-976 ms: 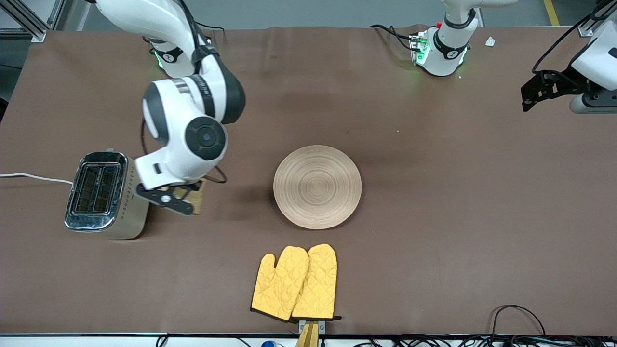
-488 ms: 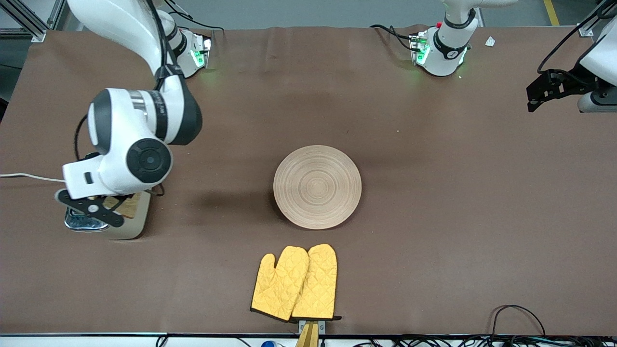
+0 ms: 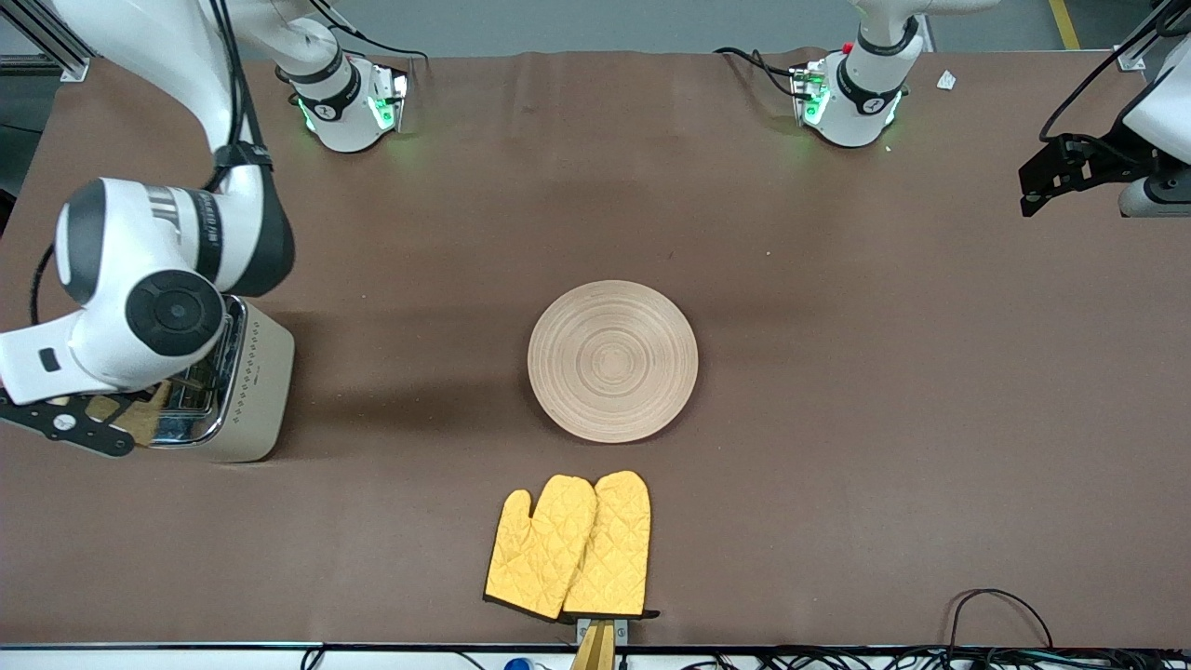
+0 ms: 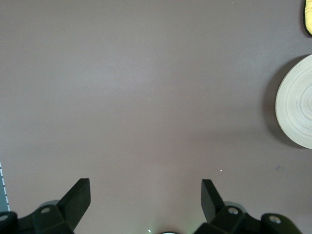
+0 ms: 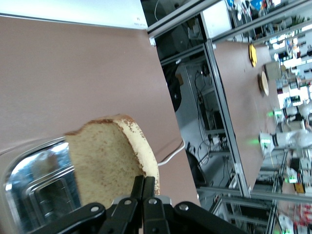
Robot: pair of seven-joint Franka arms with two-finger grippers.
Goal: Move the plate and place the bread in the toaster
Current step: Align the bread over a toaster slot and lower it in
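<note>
I've got the right gripper (image 5: 143,195) pinching the bread (image 5: 109,163) over the toaster (image 3: 244,381); I'd square the slice to a slot before lowering. The left gripper (image 4: 145,197) waits spread, well clear of the toaster.

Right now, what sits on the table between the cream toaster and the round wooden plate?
Nothing: in the front view only bare brown table lies between the cream chrome-topped toaster and the round beige wooden plate.
</note>
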